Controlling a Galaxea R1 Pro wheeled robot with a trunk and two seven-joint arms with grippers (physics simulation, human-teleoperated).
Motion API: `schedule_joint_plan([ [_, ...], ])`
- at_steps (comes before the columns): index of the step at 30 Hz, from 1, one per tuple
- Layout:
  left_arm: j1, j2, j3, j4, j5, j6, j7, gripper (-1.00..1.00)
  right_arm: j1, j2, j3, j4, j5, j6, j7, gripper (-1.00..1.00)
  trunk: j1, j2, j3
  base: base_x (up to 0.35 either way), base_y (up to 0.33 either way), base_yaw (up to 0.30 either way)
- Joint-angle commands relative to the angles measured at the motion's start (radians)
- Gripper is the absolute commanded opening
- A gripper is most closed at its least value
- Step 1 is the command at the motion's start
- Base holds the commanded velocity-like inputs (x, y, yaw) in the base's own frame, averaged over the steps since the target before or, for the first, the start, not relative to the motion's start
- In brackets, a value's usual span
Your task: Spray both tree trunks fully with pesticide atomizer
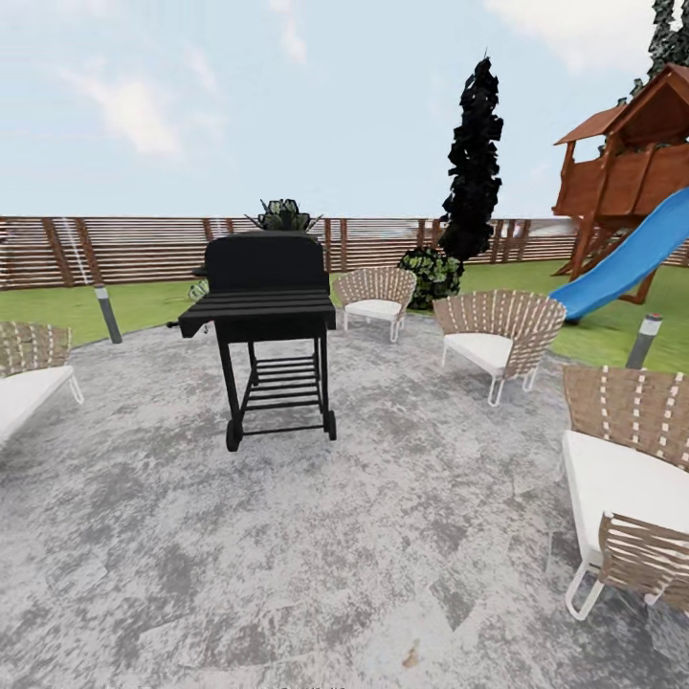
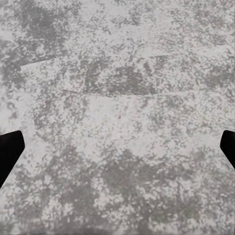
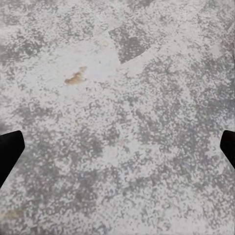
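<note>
A garden patio: black grill, woven chairs, slat fence, play tower.

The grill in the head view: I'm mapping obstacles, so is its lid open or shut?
Shut. The grill stands upright on the stone patio, its black lid down over the body with no gap showing.

A: What colours stand out?

B: The patio floor is mottled grey and white, with one small rusty-brown blotch at six o'clock. The barbecue is all black.

A: And the seating?

B: The chairs have tan-and-cream woven backs and white cushions. At two o'clock the slide is bright blue under a reddish-brown play tower. The fence has brown slats, the lawn is green, and the cypress is black.
</note>
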Motion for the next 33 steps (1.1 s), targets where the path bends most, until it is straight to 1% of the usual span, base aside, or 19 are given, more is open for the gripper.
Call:
schedule_joint_plan([
  [1,0.000,0.001,0.000,0.000,0.001,0.000,0.000,1.00,0.000,0.000,0.000,0.001,0.000,0.000,0.000,1.00,0.004,-0.007,-0.004,0.000,0.000,0.280],
  [7,0.000,0.003,0.001,0.000,0.001,0.000,0.001,1.00,0.000,0.000,0.007,0.002,0.000,0.000,0.000,1.00,0.027,-0.049,-0.026,0.000,0.000,0.280],
  [10,0.000,0.003,0.013,0.000,0.002,0.000,0.001,1.00,0.000,0.001,0.007,0.003,0.002,0.001,0.000,1.00,0.038,-0.070,-0.037,0.000,0.000,0.277],
  [11,0.000,0.003,0.027,0.000,0.002,0.000,0.001,1.00,0.000,0.001,0.008,0.003,0.002,0.001,0.000,1.00,0.042,-0.077,-0.041,0.000,0.000,0.265],
  [14,0.000,0.003,0.045,0.000,0.002,0.000,0.001,1.00,0.000,0.002,0.008,0.004,0.003,0.001,0.001,1.00,0.054,-0.098,-0.053,0.000,0.000,0.249],
  [33,0.000,0.001,0.050,0.000,0.002,0.000,0.000,1.00,0.000,0.002,0.008,0.004,0.003,0.002,0.001,1.00,0.127,-0.231,-0.135,0.000,0.000,0.210],
])
